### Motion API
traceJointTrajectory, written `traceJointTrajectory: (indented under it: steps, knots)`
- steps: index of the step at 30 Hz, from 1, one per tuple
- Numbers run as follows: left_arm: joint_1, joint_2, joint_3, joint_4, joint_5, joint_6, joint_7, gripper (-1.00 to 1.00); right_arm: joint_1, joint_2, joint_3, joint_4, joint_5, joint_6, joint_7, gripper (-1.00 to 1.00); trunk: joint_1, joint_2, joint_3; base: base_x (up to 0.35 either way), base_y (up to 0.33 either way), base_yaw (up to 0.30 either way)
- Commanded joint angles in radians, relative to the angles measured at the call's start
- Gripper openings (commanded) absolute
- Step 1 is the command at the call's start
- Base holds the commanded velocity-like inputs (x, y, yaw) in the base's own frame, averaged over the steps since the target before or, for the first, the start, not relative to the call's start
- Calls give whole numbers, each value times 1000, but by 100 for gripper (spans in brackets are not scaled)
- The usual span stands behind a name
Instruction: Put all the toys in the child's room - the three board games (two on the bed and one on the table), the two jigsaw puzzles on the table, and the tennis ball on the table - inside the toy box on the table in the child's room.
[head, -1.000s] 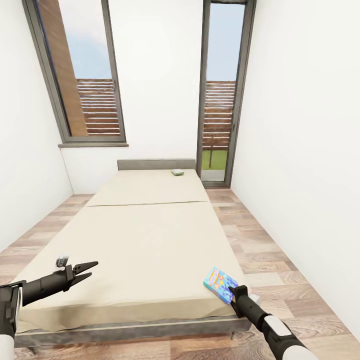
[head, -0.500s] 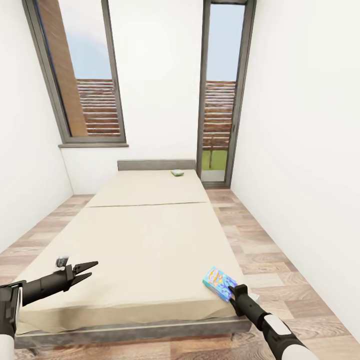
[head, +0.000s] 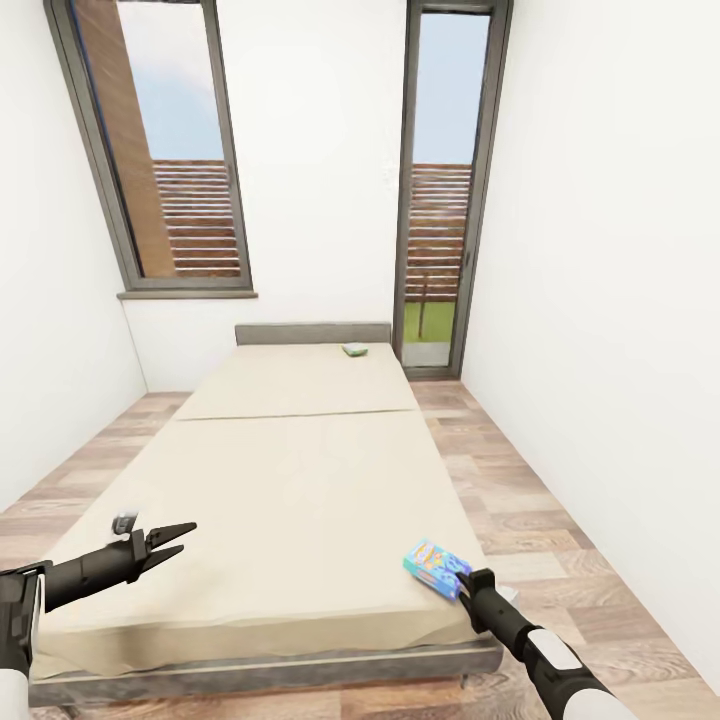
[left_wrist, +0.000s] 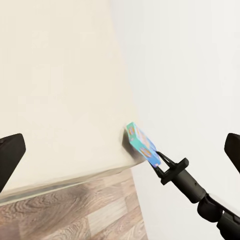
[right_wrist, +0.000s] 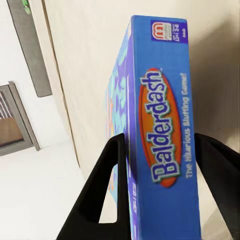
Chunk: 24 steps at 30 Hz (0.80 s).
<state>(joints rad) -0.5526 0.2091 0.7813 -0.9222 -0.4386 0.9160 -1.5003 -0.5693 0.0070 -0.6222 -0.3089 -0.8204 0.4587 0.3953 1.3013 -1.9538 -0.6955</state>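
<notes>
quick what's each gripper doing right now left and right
Left gripper: open, holding nothing, above the bed.
Right gripper: shut on the blue board game at the bed's near corner.

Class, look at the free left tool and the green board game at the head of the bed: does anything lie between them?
Nothing visible does. Between the left tool and the green board game lies only bare bed.
</notes>
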Motion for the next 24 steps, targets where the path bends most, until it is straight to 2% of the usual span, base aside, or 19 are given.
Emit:
traceJointTrajectory:
  steps: [1, 24]
  knots:
    - [-1, 0, 3, -1, -10, 11, -9, 100, -1, 1, -6, -1, -2, 8, -1, -100, -4, 7, 2, 0, 0, 0]
    - [-1, -1, 3, -1, -11, 11, -9, 100, -1, 0, -5, -8, -6, 21, 3, -100, -88, 161, 71, 0, 0, 0]
